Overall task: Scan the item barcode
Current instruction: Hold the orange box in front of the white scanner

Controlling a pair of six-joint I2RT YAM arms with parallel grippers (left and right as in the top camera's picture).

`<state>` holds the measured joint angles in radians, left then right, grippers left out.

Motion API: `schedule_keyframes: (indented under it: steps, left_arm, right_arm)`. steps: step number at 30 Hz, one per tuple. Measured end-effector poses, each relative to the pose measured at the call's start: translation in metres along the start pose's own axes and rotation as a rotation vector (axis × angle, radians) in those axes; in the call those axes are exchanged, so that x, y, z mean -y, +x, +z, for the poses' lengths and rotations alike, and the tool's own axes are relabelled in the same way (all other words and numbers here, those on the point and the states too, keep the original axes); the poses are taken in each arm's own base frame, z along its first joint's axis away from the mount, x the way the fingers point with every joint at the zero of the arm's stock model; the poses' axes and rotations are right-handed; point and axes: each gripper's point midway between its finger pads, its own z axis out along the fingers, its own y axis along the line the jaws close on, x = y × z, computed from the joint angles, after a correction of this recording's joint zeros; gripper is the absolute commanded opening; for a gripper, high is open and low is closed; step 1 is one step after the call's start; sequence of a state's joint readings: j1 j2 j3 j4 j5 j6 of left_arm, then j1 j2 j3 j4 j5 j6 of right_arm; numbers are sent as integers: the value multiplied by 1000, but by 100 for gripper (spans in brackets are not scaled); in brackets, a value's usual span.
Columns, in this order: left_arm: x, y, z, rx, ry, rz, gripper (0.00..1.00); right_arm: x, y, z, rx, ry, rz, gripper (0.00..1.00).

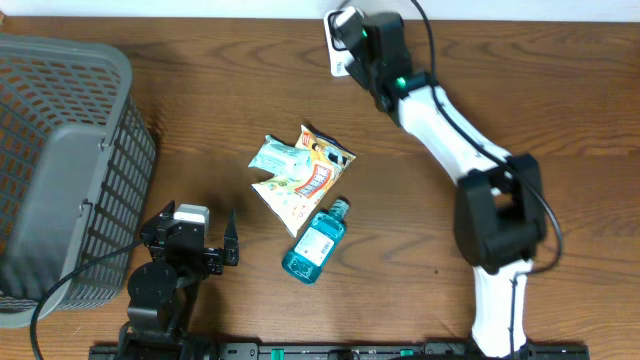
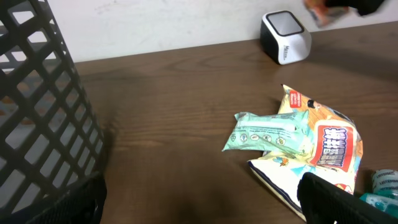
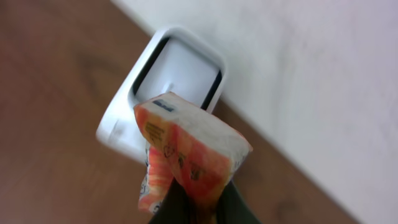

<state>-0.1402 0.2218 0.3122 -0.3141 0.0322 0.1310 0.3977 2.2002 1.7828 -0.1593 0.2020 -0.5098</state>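
Right gripper (image 3: 196,202) clamped tight on orange packet (image 3: 186,155), long axis pointing up-frame at scanner (image 3: 180,68) window just beyond, upper centre (left gripper (image 1: 212,250) wide open, far off).

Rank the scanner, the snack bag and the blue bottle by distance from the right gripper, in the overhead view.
1. Scanner, beside the right gripper at the far edge.
2. Snack bag, mid-table.
3. Blue bottle, nearer the front edge.
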Motion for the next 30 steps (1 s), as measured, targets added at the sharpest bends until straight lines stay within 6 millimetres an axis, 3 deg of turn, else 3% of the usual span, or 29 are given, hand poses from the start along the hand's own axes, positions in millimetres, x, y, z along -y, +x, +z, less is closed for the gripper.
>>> schedule_keyframes:
  steps: [5, 12, 25, 30]
  left_arm:
    - [0, 0, 0, 0, 0, 0, 98]
    - [0, 0, 0, 0, 0, 0, 98]
    - [0, 0, 0, 0, 0, 0, 98]
    - [0, 0, 0, 0, 0, 0, 98]
  right_arm:
    - [3, -17, 33, 7, 77, -58, 1]
    - [-5, -2, 73, -58, 185, -190, 1]
    - [-13, -5, 67, -129, 264, -369, 1]
    - [-13, 14, 63, -238, 269, -456, 1]
